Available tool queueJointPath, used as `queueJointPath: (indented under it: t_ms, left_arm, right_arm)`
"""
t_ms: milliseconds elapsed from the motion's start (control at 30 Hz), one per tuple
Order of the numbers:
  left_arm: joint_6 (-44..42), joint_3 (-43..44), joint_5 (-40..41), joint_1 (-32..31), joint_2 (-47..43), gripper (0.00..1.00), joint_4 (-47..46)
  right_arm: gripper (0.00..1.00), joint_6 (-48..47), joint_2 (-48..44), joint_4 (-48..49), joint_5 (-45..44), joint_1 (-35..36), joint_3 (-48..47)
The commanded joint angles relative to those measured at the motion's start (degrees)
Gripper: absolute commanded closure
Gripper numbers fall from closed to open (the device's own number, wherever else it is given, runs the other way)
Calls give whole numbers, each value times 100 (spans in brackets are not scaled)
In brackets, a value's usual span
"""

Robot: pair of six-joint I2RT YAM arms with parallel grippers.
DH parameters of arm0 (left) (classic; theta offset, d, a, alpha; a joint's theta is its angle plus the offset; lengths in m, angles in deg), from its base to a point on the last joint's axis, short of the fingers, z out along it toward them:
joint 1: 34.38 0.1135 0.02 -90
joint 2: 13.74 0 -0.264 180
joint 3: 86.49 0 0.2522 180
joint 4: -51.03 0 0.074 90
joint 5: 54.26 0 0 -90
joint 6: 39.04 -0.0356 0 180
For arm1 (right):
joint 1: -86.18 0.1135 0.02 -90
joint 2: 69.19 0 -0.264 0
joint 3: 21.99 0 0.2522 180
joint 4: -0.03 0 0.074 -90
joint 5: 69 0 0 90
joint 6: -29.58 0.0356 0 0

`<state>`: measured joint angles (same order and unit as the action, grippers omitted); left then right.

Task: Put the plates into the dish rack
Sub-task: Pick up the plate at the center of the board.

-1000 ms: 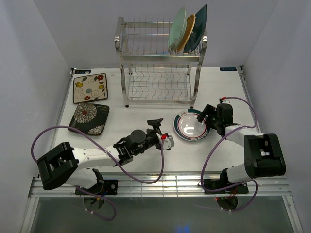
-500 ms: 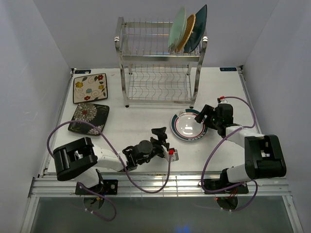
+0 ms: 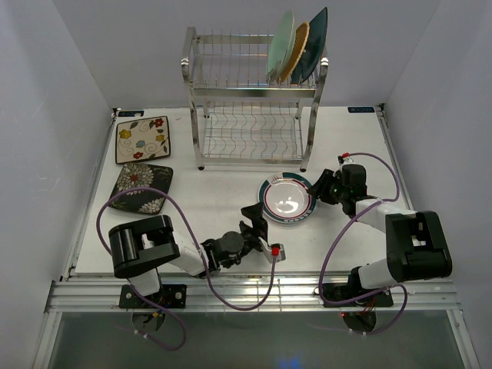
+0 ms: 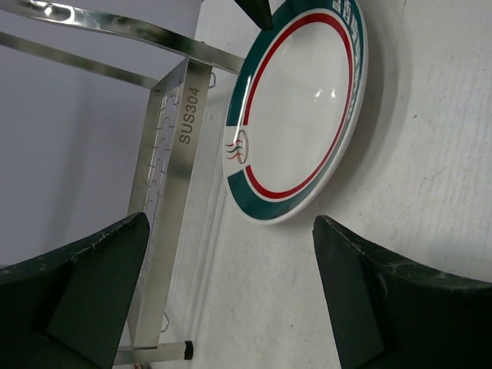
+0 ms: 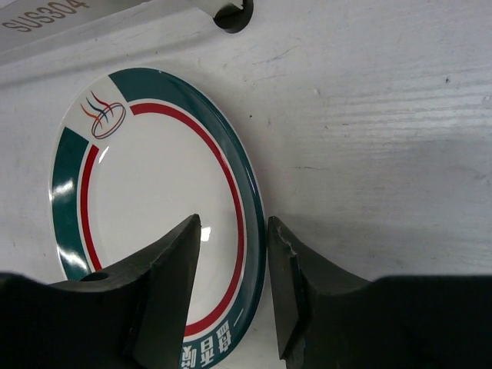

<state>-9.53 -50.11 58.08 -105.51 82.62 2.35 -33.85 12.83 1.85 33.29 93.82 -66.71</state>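
top view: the rack stood at upper centre, three plates upright in its top tier's right end. the teal-rimmed plate lay mid-frame, the right gripper at its right edge. two floral plates lay at left. left wrist view: the left gripper had its jaws wide apart and empty, the teal-rimmed plate above them beside a rack post. right wrist view: the right gripper's jaws stood part open astride that plate's rim.
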Motion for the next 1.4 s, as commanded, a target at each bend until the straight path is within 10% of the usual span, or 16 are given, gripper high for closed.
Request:
queueJointPath:
  t_ms: [0,400,933,1367]
  left_arm:
    - [-130,-20,129,-67,50,2,-269]
    - [10,6,51,-102,-3,2,55]
    - [134,24,-38,-111,-170,2,302]
    - [178,-55,-160,-155,-328,2,389]
  right_arm:
    - [54,6,16,402,344,45,-112]
    - [49,-187,472,236,273,53,-366]
    - [92,-38,710,499,713,53,-420]
    - [92,340,183,341,1170,62,-279]
